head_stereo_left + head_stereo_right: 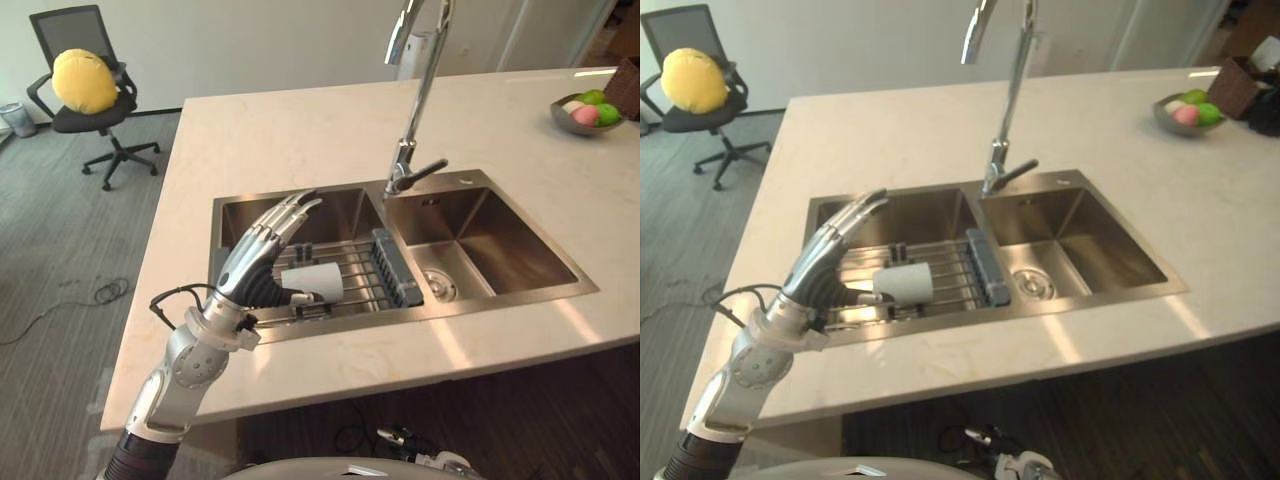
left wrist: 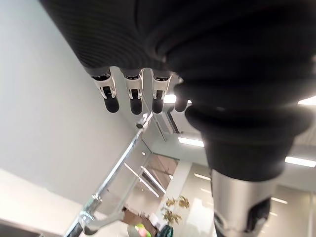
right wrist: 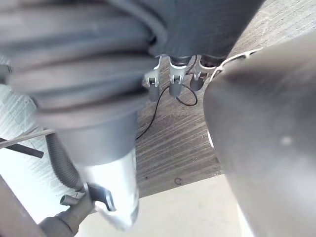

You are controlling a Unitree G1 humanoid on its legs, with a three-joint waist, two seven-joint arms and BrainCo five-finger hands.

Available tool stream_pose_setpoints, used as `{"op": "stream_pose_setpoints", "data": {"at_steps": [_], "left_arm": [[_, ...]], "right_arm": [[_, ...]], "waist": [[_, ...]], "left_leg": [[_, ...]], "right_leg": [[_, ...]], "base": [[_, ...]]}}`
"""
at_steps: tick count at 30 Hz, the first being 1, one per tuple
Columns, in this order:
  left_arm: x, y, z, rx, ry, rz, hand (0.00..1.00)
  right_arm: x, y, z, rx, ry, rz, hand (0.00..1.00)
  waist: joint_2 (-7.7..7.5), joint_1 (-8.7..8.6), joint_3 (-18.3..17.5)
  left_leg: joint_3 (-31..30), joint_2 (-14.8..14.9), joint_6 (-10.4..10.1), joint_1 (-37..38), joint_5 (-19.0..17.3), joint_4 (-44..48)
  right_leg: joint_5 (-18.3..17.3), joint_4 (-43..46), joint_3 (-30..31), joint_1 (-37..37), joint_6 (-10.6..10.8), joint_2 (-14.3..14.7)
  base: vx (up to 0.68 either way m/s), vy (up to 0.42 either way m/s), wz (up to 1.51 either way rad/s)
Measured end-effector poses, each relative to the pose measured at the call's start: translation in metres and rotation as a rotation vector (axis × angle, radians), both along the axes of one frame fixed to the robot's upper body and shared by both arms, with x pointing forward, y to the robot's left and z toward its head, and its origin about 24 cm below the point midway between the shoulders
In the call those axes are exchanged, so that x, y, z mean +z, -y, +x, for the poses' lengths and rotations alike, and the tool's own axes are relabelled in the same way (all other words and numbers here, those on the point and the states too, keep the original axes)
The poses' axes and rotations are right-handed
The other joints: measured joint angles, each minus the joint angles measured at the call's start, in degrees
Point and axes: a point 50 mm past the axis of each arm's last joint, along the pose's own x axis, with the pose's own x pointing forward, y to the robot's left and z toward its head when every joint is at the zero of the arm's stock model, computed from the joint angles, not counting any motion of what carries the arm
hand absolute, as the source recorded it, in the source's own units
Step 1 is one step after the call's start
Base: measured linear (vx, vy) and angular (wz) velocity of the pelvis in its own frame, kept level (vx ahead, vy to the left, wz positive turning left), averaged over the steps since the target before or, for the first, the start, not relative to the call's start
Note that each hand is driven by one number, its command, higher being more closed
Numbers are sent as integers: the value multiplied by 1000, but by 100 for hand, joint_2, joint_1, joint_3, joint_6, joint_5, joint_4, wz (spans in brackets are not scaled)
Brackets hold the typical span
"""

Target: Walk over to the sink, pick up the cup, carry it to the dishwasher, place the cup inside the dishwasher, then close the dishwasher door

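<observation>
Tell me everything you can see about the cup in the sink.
The cup is plain white, with no handle visible. It lies on its side on the wire rack across the sink's left basin. The left hand, fingers straight, is raised close beside its narrower end; whether they touch cannot be told.

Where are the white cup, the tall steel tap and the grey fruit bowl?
White cup (image 1: 318,281): left eye view, its side wall.
Tall silver steel tap (image 1: 420,100): left eye view, its upright neck.
Grey metal fruit bowl (image 1: 562,121): left eye view, its outer wall.
</observation>
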Motion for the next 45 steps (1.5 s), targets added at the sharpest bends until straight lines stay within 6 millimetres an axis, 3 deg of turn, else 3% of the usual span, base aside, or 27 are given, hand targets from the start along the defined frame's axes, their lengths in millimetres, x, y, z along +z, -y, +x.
{"op": "stream_pose_setpoints", "data": {"at_steps": [1, 3, 4, 5, 6, 8, 15, 22, 38, 45], "left_arm": [[0, 3, 3, -28, -19, 23, 0], [1, 3, 10, -41, -38, 76, 0], [-4, 3, 12, -34, -76, 91, 0], [-7, 2, 13, -33, -101, 110, 0], [-7, 1, 15, -28, -112, 131, 0], [-10, -3, 17, -14, -139, 163, 0], [-19, -4, 21, 18, -212, 185, 0], [-40, 1, 29, 62, -314, 242, 0], [-60, -2, 63, 172, -412, 336, 0], [-79, -15, 78, 251, -505, 389, 0]], "right_arm": [[0, 0, 0, -3, -1, 0, 0], [-1, -6, 1, 10, -4, 17, 0], [0, -2, 3, 8, -4, 0, 0], [1, 0, 5, 17, 0, -2, 0], [0, 3, 1, 23, -19, -12, 0], [-1, -1, 1, 50, -29, -11, 0], [-3, -2, -3, 68, -61, -30, 0], [-5, -5, -4, 65, -93, -24, 0], [-4, -14, 7, 87, -77, -41, 0], [-4, -16, 11, 50, -64, -25, 0]], "waist": [[-9, -8, -2], [-265, 47, -3], [-187, 70, 34], [-170, 48, 17], [-70, 47, -27], [-131, 79, -5], [-168, 28, -58], [-213, -17, -56], [-278, -457, -47], [-269, -604, -56]], "left_leg": [[-106, 9, -24, -93, -15, -4], [-181, -212, 81, -355, -73, 670], [-168, -202, 67, -343, -227, 561], [-92, -213, -43, -211, -56, 196], [-27, -171, 16, -160, 163, -13], [111, -140, 18, -108, 165, -15], [183, -157, 50, -134, 162, -17], [245, -210, 66, 12, 70, -17], [593, -226, 45, 242, -93, -17], [762, -217, 25, 248, -150, -16]], "right_leg": [[88, 3, -15, -106, -10, 47], [-78, -301, -15, -161, 32, -120], [-189, -452, -36, -166, 138, -117], [-214, -608, -328, -140, 140, -168], [-12, -847, -536, -70, 179, -154], [282, -1086, -608, 25, 245, -151], [560, -1511, -662, 182, 291, -100], [597, -1732, -705, 426, 320, -120], [591, -1737, -430, 487, 336, -168], [601, -1736, -253, 393, 339, -163]], "base": [[-123, 71, -5], [-22, 12, -29], [27, -43, -39], [-30, 42, -49], [-45, 84, -34], [-67, 11, -39], [2, -2, -3], [65, 8, 0], [27, 8, -10], [29, 6, -13]]}}
